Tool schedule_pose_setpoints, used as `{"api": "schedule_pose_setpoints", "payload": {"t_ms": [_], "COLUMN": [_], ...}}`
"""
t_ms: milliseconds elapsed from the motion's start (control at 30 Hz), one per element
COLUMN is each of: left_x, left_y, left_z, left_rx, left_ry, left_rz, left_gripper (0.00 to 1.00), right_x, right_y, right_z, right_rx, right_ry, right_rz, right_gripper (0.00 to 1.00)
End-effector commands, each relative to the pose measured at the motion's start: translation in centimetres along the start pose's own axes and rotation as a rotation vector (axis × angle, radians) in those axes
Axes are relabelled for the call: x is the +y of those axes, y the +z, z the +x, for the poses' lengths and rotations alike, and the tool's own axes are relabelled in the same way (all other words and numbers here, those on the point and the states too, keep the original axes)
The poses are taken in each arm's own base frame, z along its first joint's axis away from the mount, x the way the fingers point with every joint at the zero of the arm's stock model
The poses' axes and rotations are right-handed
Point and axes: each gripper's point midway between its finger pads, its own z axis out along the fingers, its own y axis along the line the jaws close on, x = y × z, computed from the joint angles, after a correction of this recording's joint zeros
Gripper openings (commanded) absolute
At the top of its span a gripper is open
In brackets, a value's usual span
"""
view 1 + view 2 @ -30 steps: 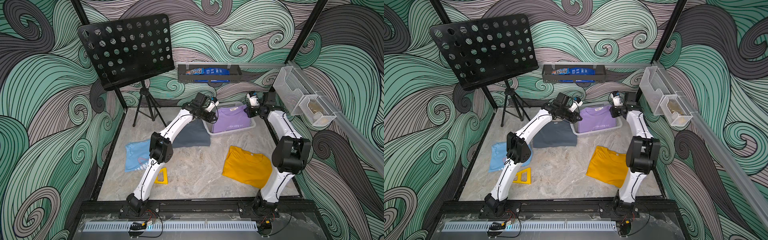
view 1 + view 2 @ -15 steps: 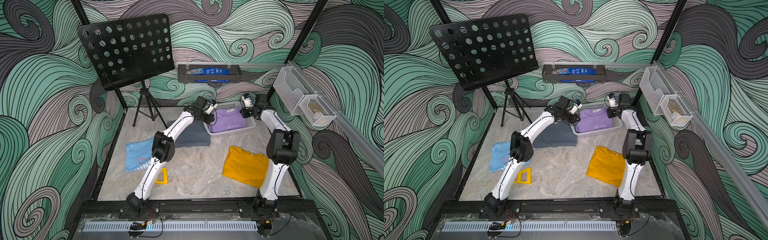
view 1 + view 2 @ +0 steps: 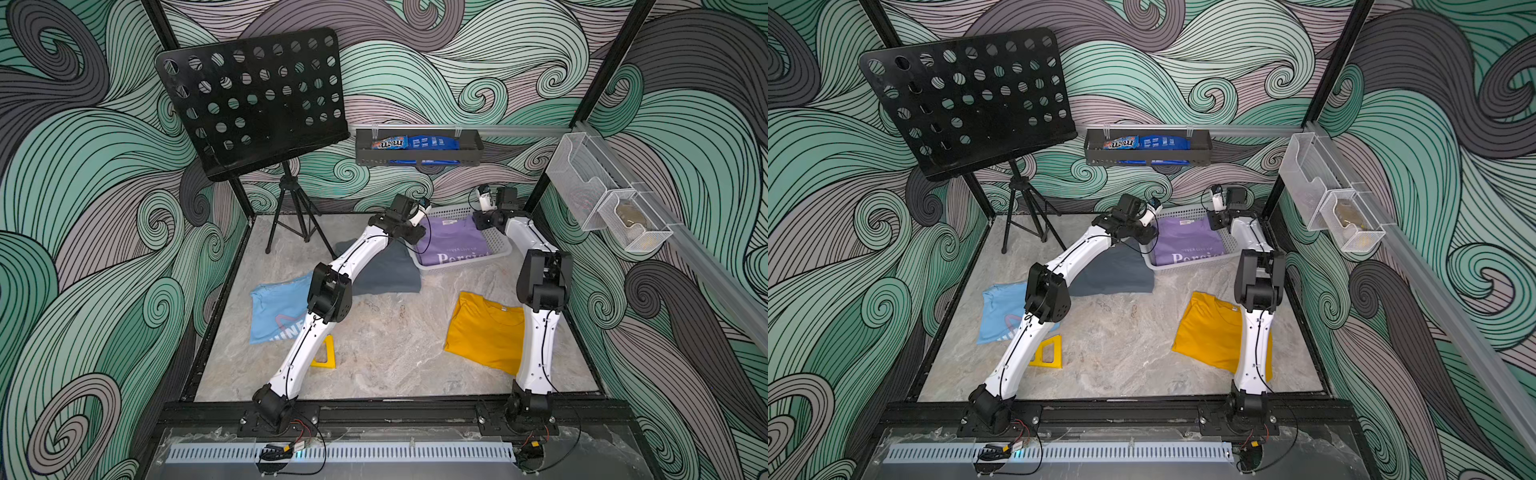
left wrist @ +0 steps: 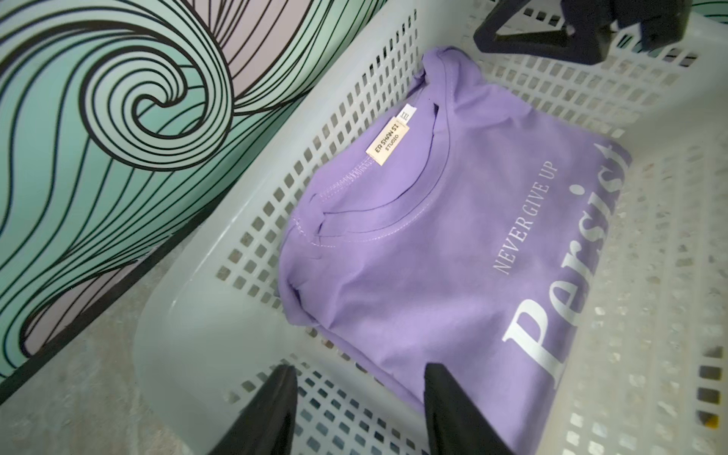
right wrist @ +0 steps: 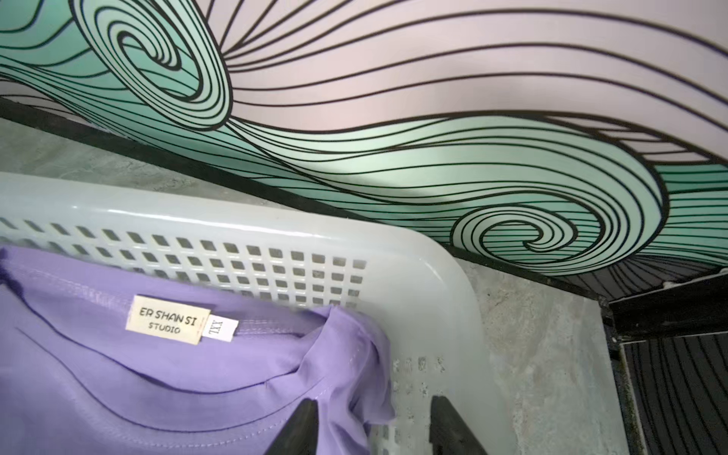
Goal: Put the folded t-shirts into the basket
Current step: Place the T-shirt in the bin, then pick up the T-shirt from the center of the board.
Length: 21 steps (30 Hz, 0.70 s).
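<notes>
Left gripper point(image 4: 354, 413): fingers point(image 4: 272, 409) stand apart, nothing clamped. One finger is over the basket point(image 4: 189, 315) floor, the other over the near corner of the purple tee point(image 4: 433, 236); cannot tell whether it touches the cloth. The tee lies flat inside the basket, "Persist" print up, with its label point(image 4: 388, 143) on the side away from these fingers.

Right gripper point(image 5: 374, 429): fingers point(image 5: 299, 429) also apart. A raised fold of the purple tee's shoulder sits between them, not pinched. The basket's corner wall is just past the fingertips.

Outward, in both top views:
- Grey tee point(image 3: 386, 270) lies behind the left gripper, under that arm and just beside the basket.
- Blue tee point(image 3: 278, 307) is farther back, by the left elbow and partly hidden.
- Yellow tee point(image 3: 482, 332) is well behind the right gripper, beside that arm's lower link.
- All three lie on the table point(image 3: 395, 365), outside the basket.
</notes>
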Motion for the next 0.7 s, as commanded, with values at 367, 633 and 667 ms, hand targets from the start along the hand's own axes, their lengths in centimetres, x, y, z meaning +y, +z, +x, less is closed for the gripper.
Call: {"api": "schedule_pose_setpoints", "payload": {"t_ms": [367, 633, 667], "left_x": [-1.0, -2.8, -3.0], "left_y": [-16.9, -24.8, -25.2], "left_z": [1.1, 10.2, 11.3], "left_rx": [0.173, 0.316, 0.32], "left_ry": [0.112, 0.087, 0.062], "left_rz": [-0.019, 0.065, 0.084], "left_gripper": [0.8, 0.85, 0.87], "right_x": [5.8, 13.6, 14.7], "right_y": [-18.7, -24.3, -24.5], "right_z": [-1.0, 14.0, 15.8], "right_rx": [-0.097, 0.078, 0.09], "right_ry": [-0.186, -0.383, -0.403], "right_rz": [-0.163, -0.336, -0.358], "right_gripper": [0.69, 0.84, 0.85]}}
